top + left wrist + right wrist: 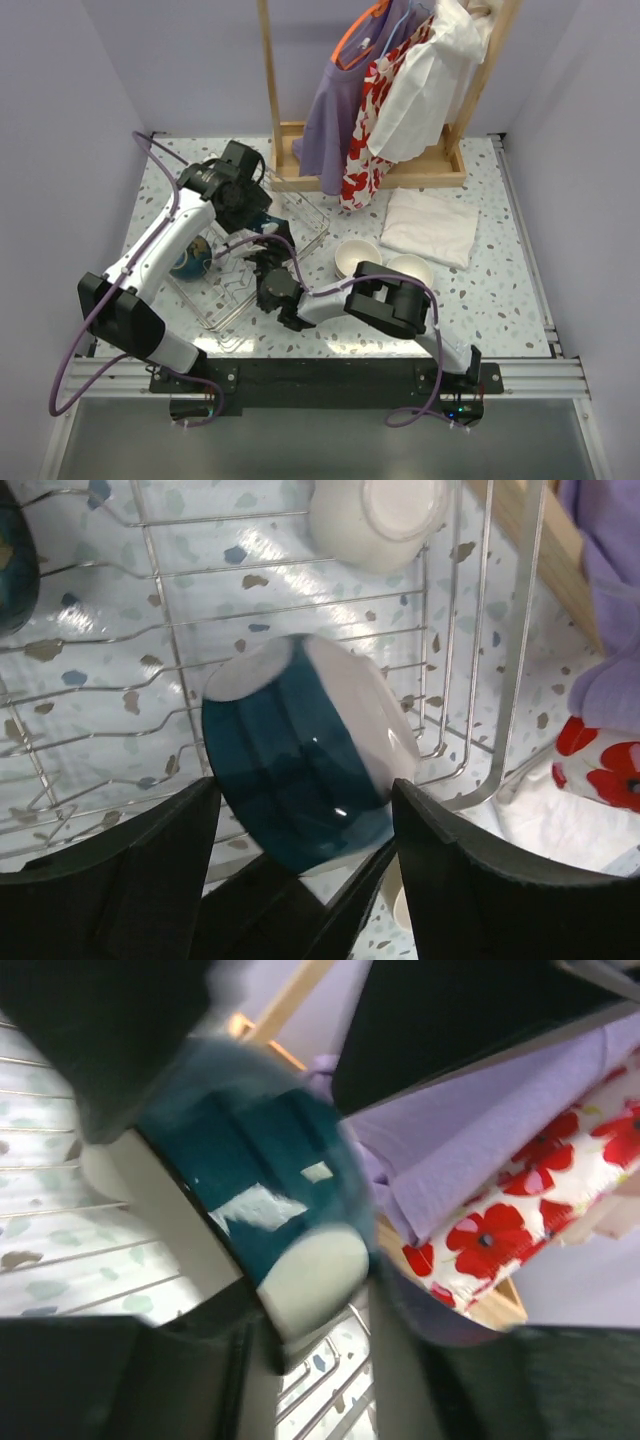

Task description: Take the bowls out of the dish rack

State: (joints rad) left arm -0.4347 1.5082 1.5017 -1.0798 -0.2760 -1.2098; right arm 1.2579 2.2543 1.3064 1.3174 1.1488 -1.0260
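Just right of the dish rack [315, 228], one pale bowl [357, 258] and a second pale bowl [410, 270] stand unloaded. Over the rack, the left gripper [302, 792] clasps the teal-banded bowl [300, 770] by its sides. Inside the rack lie a dark blue bowl [190, 258] and a white bowl [380, 510]. That makes five bowls in sight, with three judged left to unload. The right gripper [268, 258] hovers at the rack's near side, and its fingers are closing on the teal-banded bowl.
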